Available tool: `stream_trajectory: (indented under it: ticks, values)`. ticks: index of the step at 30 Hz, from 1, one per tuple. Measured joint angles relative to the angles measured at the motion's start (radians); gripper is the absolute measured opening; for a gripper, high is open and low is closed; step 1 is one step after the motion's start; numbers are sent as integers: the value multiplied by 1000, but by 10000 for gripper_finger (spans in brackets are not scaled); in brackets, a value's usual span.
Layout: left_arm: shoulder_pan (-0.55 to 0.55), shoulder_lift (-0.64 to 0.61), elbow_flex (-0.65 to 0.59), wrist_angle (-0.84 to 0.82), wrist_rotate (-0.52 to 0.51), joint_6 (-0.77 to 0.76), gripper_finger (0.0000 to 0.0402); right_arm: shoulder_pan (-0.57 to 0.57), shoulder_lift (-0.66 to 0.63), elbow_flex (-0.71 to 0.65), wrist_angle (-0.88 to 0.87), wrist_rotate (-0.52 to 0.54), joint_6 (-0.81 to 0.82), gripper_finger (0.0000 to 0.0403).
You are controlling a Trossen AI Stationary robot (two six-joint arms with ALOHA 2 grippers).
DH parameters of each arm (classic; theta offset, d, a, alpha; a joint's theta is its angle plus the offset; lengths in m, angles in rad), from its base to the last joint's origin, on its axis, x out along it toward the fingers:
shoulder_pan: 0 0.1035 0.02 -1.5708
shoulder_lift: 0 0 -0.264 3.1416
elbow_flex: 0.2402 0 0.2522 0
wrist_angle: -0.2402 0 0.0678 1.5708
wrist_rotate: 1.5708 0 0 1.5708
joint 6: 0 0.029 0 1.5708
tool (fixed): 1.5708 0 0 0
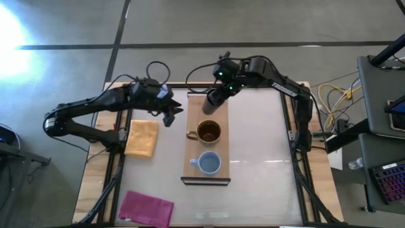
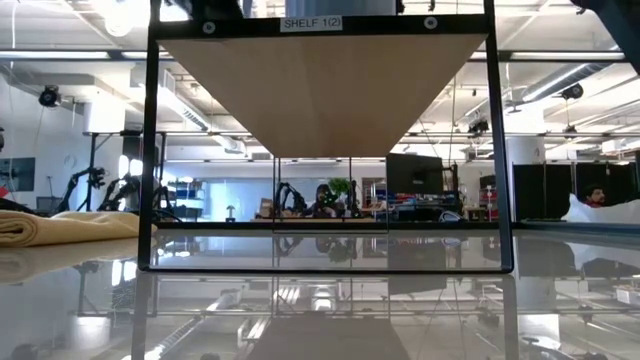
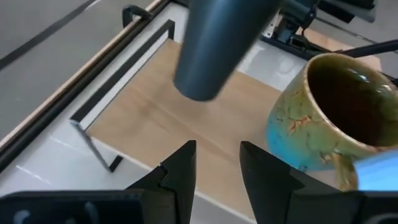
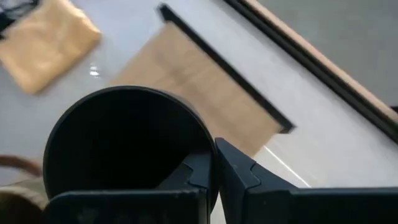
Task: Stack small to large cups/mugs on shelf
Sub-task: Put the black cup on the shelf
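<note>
Black and tall, the black cup (image 1: pixel 212 102) is clamped in my right gripper (image 1: pixel 218 95), one finger (image 4: pixel 239 177) inside its rim and the wall pinched between the two. I'm holding it tilted above the far end of the shelf (image 1: pixel 193 120), the light-wood board under me. From my right wrist, the cup's dark mouth (image 4: pixel 127 146) fills the lower left of what I see, with bare wood grain (image 4: pixel 205 99) past it and the yellow cloth (image 4: pixel 46 53) well off to one side on the table.

Just beyond the cup, nearer the board's middle, the mustard mug (image 1: pixel 208 132) sits upright on the shelf, its handle pointing toward my left arm's side. Farther along the board from my right gripper, the light-blue cup (image 1: pixel 209 163) stands by the near end, close to the mug but apart from it.

My left gripper (image 1: pixel 169 114) hovers just beside the shelf's long edge, level with the black cup, its fingers (image 3: pixel 180 171) narrowly parted and holding nothing. Through that wrist I see the black cup (image 3: pixel 214 46) hanging over the wood and the mug (image 3: pixel 323 118) close by. A magenta cloth (image 1: pixel 147 208) lies at the table's near edge, well away from both grippers.
</note>
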State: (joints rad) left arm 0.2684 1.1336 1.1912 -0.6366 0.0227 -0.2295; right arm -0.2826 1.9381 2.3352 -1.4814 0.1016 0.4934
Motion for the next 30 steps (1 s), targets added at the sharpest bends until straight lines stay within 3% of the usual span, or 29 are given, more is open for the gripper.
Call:
stream_trajectory:
  ticks: [11,30]
  values:
    - [-1,172,7,152,65,9,109,16,15,-1,42,14,13,9]
    - [1,249,3,239,50,37,109,32,65,-2,49,-45,3,9]
